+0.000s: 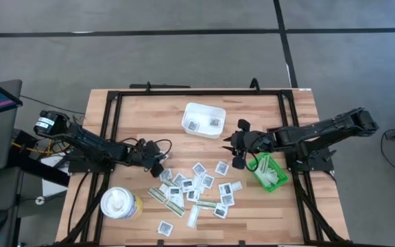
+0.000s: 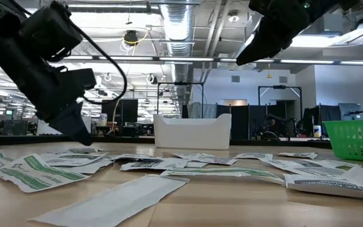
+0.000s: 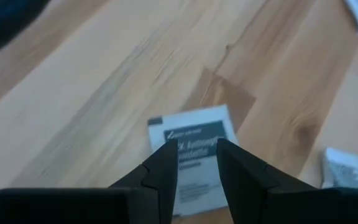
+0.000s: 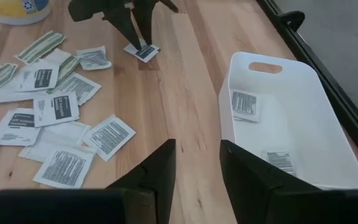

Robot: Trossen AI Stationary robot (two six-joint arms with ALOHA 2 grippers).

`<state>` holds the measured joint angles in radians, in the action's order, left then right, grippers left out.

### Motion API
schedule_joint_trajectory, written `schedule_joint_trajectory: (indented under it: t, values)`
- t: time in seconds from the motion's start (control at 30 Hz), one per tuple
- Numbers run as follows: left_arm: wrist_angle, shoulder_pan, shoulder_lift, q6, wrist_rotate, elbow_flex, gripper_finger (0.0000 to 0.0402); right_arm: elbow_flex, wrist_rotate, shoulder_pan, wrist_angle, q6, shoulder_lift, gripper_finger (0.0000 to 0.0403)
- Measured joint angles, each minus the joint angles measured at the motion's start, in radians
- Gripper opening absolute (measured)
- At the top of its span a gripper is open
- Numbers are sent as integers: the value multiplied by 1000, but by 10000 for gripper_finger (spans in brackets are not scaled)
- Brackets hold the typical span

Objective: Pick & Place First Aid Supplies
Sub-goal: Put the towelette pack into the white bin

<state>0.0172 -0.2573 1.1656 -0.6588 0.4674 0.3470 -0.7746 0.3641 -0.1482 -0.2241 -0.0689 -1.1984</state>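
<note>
While the right gripper [image 4: 194, 165] waits parted beside the tray [image 4: 328, 124], the left gripper [image 3: 196, 163] hovers, narrowly parted, over a square packet [image 3: 194, 155]. Pickup seems underway; next it needs lowering and closing.

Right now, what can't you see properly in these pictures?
- Writing on the square packet: blurred in the left wrist view, partly behind the left gripper fingers.
- Inside the green bin: the low view shows only its mesh wall.
- White tray: its wall hides the packets in the low view.
- Right gripper: top edge cuts it in the low view.
</note>
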Motion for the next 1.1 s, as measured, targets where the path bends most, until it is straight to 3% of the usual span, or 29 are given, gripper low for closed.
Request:
schedule_joint_trajectory:
  t: [0.47,0.9,1.1]
  values:
    - [38,-3,0,26,-12,0,113,0,0,35,1,42,0,118]
    - [89,-3,0,-1,54,-1,112,0,0,33,1,42,0,118]
    - [12,-3,-2,-5,72,-65,57,0,0,33,10,42,0,118]
